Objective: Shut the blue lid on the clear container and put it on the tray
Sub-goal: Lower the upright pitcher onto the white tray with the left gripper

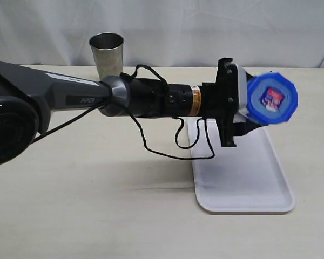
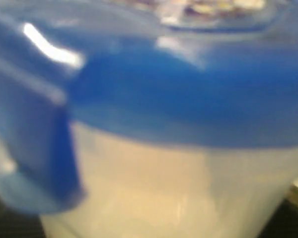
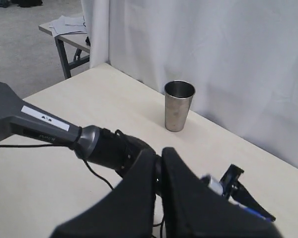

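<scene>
A: So why does the left gripper (image 1: 246, 105) hang above the tray (image 1: 243, 186)?

B: Its jaws clasp the clear container (image 2: 179, 193), with the blue lid (image 1: 272, 99) seated on top, probably ready to lower. The lid faces the exterior camera, so the long axis looks roughly horizontal. The right gripper (image 3: 159, 157) is pressed together, empty.
</scene>
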You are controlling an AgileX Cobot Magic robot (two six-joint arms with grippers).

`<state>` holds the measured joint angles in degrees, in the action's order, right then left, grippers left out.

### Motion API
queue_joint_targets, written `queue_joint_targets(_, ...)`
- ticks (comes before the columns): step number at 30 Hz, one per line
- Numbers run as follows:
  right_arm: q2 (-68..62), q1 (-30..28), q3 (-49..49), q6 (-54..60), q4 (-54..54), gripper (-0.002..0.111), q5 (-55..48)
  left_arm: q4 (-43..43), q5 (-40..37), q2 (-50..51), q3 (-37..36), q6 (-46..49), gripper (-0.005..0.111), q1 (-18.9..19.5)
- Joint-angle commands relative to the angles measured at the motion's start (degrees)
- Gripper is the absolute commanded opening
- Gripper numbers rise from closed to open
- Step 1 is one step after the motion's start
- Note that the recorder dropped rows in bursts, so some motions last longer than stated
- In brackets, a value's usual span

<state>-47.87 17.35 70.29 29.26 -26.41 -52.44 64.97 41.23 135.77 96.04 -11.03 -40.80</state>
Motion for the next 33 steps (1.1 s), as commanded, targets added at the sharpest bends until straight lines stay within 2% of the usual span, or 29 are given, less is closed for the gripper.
queue_joint_targets(1, 0.2, 0.1, -0.8, -0.1, 0.0, 0.005, 0.4, 0.3, 14.5, -1.4, 0.3, -28.0, 0.000, 3.7)
queue_joint_targets(4, 0.2, 0.1, -0.8, -0.1, 0.0, 0.005, 0.4, 0.9, 14.4, -1.2, 0.3, -41.0, 0.000, 4.5)
queue_joint_targets(8, 0.2, 0.1, -0.8, -0.1, 0.0, 0.005, 0.4, 3.1, 15.8, 0.4, 0.3, -48.9, 0.000, 4.5)
queue_joint_targets(12, 0.2, 0.1, -1.1, -0.1, 0.0, 0.005, 0.1, 5.5, 14.8, 3.2, 0.3, -48.8, 0.000, 3.0)
queue_joint_targets(16, 0.2, 0.1, -2.9, -0.1, 0.0, 0.005, 0.4, 3.8, 14.6, 6.2, 0.3, -46.9, 0.000, 2.1)
queue_joint_targets(20, 0.3, 0.1, -4.3, -0.1, 0.0, 0.005, 1.3, 4.4, 14.0, 7.3, 0.3, -41.3, 0.000, 2.1)
queue_joint_targets(33, 0.3, 0.1, -4.3, -0.1, 0.0, 0.005, 1.4, 9.4, 11.0, 8.1, 0.3, -39.3, 0.000, 2.1)
